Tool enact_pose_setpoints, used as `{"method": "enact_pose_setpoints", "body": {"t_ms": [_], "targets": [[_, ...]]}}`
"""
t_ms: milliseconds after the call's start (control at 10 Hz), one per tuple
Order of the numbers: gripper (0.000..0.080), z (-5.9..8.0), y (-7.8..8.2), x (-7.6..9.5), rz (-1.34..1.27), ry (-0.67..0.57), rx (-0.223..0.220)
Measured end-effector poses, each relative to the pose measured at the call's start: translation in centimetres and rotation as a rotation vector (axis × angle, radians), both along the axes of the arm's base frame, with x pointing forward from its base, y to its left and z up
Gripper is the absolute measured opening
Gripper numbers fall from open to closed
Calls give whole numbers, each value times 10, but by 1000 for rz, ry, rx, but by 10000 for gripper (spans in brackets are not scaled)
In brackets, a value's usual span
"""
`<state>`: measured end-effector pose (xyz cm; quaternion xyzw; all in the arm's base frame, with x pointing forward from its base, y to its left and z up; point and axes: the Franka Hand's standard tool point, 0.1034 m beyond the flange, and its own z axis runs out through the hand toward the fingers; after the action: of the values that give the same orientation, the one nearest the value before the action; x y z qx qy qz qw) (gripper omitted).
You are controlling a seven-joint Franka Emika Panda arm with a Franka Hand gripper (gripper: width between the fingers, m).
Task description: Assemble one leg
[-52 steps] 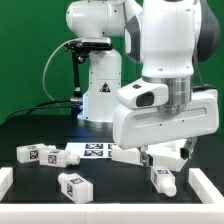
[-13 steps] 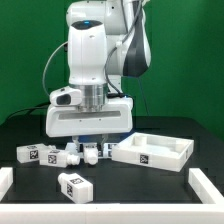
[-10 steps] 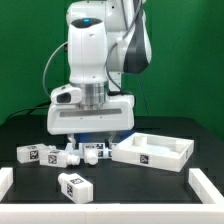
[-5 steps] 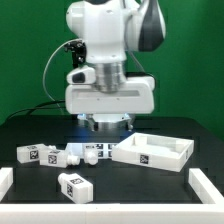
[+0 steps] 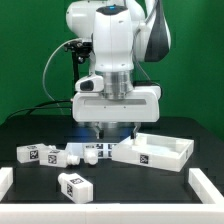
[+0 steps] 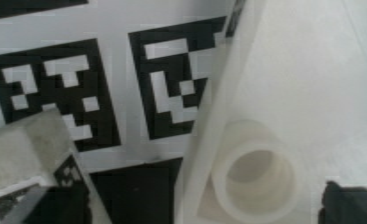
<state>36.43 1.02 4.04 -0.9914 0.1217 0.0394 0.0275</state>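
Several white legs with black-and-white tags lie on the black table: one at the exterior view's left [image 5: 38, 153], one in front [image 5: 72, 185], and two close together in the middle [image 5: 92, 154]. My gripper [image 5: 112, 129] hangs open and empty above the table, behind those two middle legs and by the near-left end of the large white rimmed panel [image 5: 152, 150]. In the wrist view my gripper [image 6: 189, 205] is over the panel's edge [image 6: 278, 100], which has a round hole [image 6: 251, 178]. Dark fingertips [image 6: 354, 200] show far apart, and a leg is at that view's lower left.
The marker board [image 6: 91, 90] lies under the gripper, its tags filling the wrist view beside the panel. It also shows in the exterior view [image 5: 100, 147], behind the middle legs. White rails stand at the front left [image 5: 5, 180] and front right [image 5: 208, 185] table corners.
The gripper has lifted from low over the two middle legs and moved toward the exterior view's right, toward the panel. One leg has come from the front right to the middle; the other legs and the panel stay where they were.
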Motion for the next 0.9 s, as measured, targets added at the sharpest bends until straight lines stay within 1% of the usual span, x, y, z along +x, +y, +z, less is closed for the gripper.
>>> {"method": "enact_pose_setpoints", "body": {"t_ms": [100,300,400,600,700,800,900], "targets": [[649,-10,8,-15,-55,35,4],[649,-25,25,-23,-87,49,-9],[649,-30,28,-24,-78,46,-13],[649,-32,30,-25,-68,43,-15],[559,-32,30,-25,-67,43,-15],[559,-32,30,-25,-67,43,-15],[378,-32,30,-25,-67,43,-15]]}}
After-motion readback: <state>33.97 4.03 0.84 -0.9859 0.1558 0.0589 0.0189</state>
